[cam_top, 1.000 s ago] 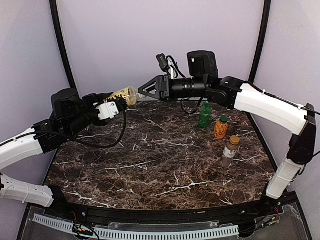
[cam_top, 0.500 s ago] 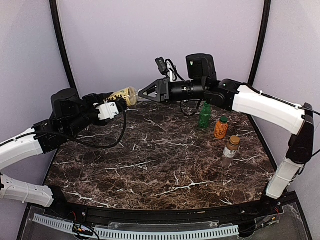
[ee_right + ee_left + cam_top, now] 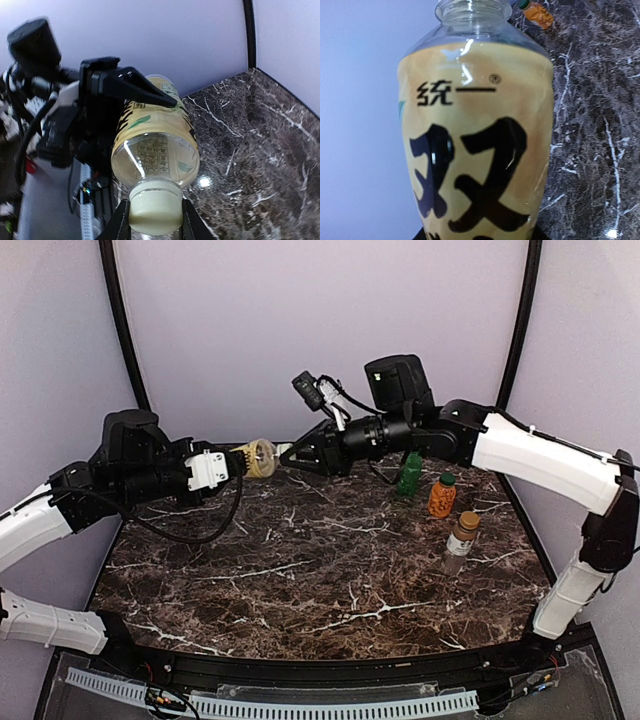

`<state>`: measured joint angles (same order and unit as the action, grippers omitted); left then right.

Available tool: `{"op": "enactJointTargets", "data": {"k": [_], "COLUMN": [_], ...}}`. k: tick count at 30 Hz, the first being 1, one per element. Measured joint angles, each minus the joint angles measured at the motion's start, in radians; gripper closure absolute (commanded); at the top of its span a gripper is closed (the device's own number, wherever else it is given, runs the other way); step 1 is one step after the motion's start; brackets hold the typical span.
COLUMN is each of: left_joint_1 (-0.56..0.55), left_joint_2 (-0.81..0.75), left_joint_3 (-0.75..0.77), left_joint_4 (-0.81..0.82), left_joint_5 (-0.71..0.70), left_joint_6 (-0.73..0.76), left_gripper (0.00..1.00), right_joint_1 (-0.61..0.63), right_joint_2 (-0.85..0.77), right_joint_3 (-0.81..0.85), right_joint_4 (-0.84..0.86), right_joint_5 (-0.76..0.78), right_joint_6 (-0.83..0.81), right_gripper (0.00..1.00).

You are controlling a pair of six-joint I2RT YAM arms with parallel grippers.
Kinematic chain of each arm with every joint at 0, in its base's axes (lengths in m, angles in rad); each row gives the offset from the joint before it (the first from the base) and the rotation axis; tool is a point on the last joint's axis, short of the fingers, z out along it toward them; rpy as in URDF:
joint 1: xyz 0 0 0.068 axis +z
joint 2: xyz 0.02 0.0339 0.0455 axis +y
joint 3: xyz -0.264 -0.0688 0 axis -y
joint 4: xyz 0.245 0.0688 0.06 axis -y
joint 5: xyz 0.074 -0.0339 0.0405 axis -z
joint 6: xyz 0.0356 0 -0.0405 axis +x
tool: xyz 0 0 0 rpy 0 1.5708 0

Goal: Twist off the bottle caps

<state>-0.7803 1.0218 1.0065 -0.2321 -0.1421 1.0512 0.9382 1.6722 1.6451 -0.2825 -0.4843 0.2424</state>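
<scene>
My left gripper [image 3: 236, 460] is shut on the tall clear bottle [image 3: 262, 457] with a yellow label and holds it level above the table's back left. The label fills the left wrist view [image 3: 475, 150]. My right gripper [image 3: 287, 453] is closed on the bottle's pale cap [image 3: 155, 210], with one finger [image 3: 119, 224] pressed on each side. The left gripper's black fingers [image 3: 125, 85] clasp the bottle's body [image 3: 155, 135] in the right wrist view. The green bottle [image 3: 409, 471], the squat orange bottle [image 3: 442, 496] and the slim clear bottle [image 3: 460, 542] stand capped at the right.
The dark marble table [image 3: 320, 570] lies under both arms. The lilac back wall [image 3: 320, 320] is close behind the grippers. A black rail [image 3: 300, 675] runs along the near edge. The orange bottle also shows in the left wrist view [image 3: 536, 13].
The left arm has swung the bottle lower. The right gripper has come down and closed its fingers round the cap.
</scene>
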Motion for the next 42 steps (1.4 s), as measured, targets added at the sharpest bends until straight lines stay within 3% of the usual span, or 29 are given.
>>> {"op": "enactJointTargets", "data": {"k": [4, 9, 16, 29, 35, 42], "left_joint_1": [0.001, -0.004, -0.003, -0.004, -0.004, -0.003], "left_joint_2": [-0.008, 0.005, 0.018, 0.02, 0.019, 0.018], "left_joint_3": [0.069, 0.089, 0.091, 0.091, 0.091, 0.091], "left_joint_4": [-0.22, -0.379, -0.474, -0.481, -0.482, -0.484], "left_joint_5": [0.165, 0.334, 0.418, 0.423, 0.423, 0.418], "left_joint_6": [-0.071, -0.154, -0.188, -0.19, -0.187, -0.187], "left_gripper": [0.7, 0.71, 0.71, 0.71, 0.72, 0.73], "right_joint_1": [0.09, 0.17, 0.231, 0.246, 0.254, 0.257], "right_joint_2": [-0.082, -0.153, -0.164, -0.167, -0.165, -0.161], "right_joint_3": [-0.076, -0.183, -0.217, -0.221, -0.219, -0.217], "right_joint_4": [-0.058, -0.055, -0.063, -0.063, -0.064, -0.063], "right_joint_5": [0.106, 0.183, 0.261, 0.307, 0.328, 0.343], "right_joint_6": [-0.348, -0.707, -1.025, -1.162, -1.173, -1.172], "right_gripper": [1.0, 1.0, 1.0, 0.99, 0.86, 0.59]}}
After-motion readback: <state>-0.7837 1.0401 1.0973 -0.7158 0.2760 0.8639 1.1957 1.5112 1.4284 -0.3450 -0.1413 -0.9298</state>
